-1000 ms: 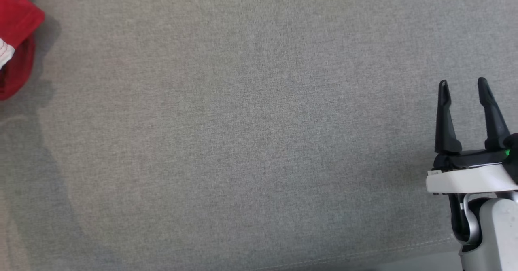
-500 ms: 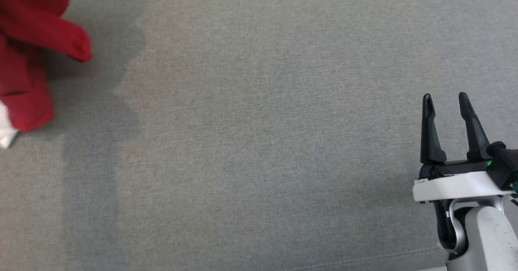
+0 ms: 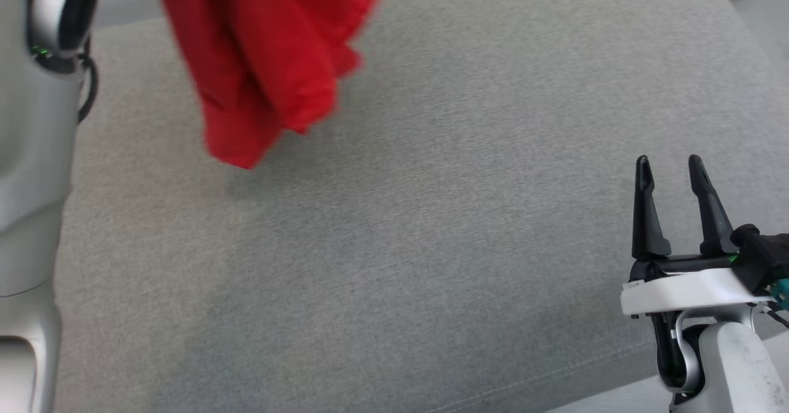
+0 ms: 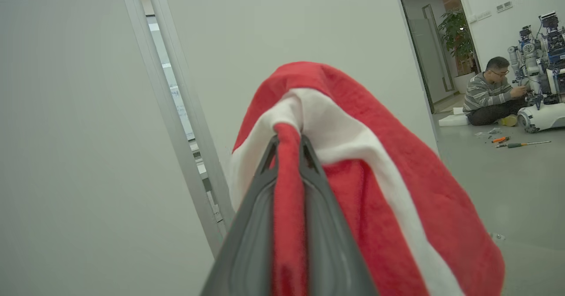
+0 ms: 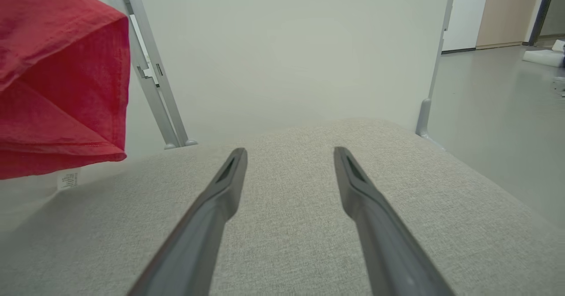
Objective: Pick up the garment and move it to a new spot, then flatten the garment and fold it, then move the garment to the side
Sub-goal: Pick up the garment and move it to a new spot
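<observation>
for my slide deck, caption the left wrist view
left claw shut on a red and white garment, held up before a pale panel

Above the cushion (image 3: 431, 246), the garment (image 3: 265, 61) hangs at far left and the right hand (image 3: 669, 161) at near right.

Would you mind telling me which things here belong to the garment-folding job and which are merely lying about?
Job: red garment, pinched in the left gripper; open right gripper; grey padded surface.
Lying about: seated person, second robot, tools on the floor, potted plant.
</observation>
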Controlling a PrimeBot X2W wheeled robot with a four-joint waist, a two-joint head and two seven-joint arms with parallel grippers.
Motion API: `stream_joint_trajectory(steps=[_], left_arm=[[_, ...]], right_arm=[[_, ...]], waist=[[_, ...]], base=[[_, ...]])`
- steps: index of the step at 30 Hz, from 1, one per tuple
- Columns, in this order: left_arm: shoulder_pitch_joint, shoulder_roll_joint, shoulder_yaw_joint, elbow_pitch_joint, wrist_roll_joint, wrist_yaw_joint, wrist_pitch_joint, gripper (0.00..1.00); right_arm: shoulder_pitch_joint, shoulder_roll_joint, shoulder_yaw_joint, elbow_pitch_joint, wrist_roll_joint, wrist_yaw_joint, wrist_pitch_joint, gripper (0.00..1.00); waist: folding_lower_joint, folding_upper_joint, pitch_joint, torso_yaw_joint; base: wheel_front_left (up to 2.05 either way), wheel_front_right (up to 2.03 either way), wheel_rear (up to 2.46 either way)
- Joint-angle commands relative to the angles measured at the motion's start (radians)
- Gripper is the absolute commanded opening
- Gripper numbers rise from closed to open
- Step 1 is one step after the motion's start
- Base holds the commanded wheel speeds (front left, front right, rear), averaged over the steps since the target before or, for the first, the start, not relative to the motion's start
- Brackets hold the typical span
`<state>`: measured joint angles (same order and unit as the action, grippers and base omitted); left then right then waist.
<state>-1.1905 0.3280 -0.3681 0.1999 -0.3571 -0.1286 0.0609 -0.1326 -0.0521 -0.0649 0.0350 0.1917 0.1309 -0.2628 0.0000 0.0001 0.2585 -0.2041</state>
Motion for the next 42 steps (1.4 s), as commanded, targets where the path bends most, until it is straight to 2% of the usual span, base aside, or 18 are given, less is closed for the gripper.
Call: stream_joint_trajectory(steps=[1, 4, 10, 21, 27, 28, 29, 36, 42], left_arm=[[-0.016, -0.012, -0.007, 0.002, -0.006, 0.0, 0.003, 0.0], [-0.008, -0.043, -0.035, 0.018, -0.015, -0.001, -0.002, 0.0], [0.118, -0.083, -0.071, 0.071, -0.041, 0.014, -0.043, 0.0], [0.492, -0.162, -0.127, 0.245, -0.095, 0.059, -0.173, 0.0], [0.597, -0.2, -0.178, 0.354, -0.099, 0.048, -0.227, 0.0], [0.598, -0.202, -0.185, 0.365, -0.091, 0.048, -0.236, 0.47], [0.601, -0.207, -0.191, 0.376, -0.087, 0.047, -0.248, 1.0], [0.585, -0.219, -0.183, 0.341, -0.066, 0.056, -0.314, 1.0], [0.639, -0.172, -0.13, 0.24, -0.042, 0.087, -0.326, 1.0]], right_arm=[[0.01, 0.001, 0.004, 0.004, 0.015, 0.0, -0.003, 1.0], [0.011, 0.001, 0.011, 0.008, 0.029, 0.0, -0.003, 1.0], [0.015, 0.002, 0.016, 0.004, 0.043, 0.0, -0.003, 1.0], [0.003, 0.002, 0.028, 0.004, 0.048, 0.0, -0.003, 1.0], [-0.001, 0.002, 0.031, 0.014, 0.039, 0.0, -0.003, 1.0], [-0.001, 0.002, 0.034, 0.016, 0.037, 0.0, -0.003, 1.0], [0.0, 0.002, 0.037, 0.017, 0.035, 0.0, -0.003, 1.0], [0.032, 0.001, 0.043, 0.016, 0.009, 0.0, -0.003, 1.0], [0.052, 0.001, 0.04, 0.007, -0.013, 0.0, -0.003, 1.0]], waist=[[0.0, -0.0001, -0.022, -0.044], [0.0, -0.0001, -0.023, -0.066], [0.0, -0.0001, -0.014, -0.084], [0.0, -0.0001, 0.015, -0.083], [0.0, -0.0001, 0.009, -0.076], [0.0, -0.0001, 0.006, -0.074], [0.0, -0.0001, -0.001, -0.07], [0.0, -0.0001, -0.067, -0.023], [0.0, -0.0001, -0.121, 0.048]], base=[[0.0, 0.0, 0.0], [0.0, 0.0, 0.0], [0.0, 0.0, 0.0], [0.0, 0.0, 0.0], [0.0, 0.0, 0.0], [0.0, 0.0, 0.0], [0.0, 0.0, 0.0], [0.0, 0.0, 0.0], [0.0, 0.0, 0.0]])
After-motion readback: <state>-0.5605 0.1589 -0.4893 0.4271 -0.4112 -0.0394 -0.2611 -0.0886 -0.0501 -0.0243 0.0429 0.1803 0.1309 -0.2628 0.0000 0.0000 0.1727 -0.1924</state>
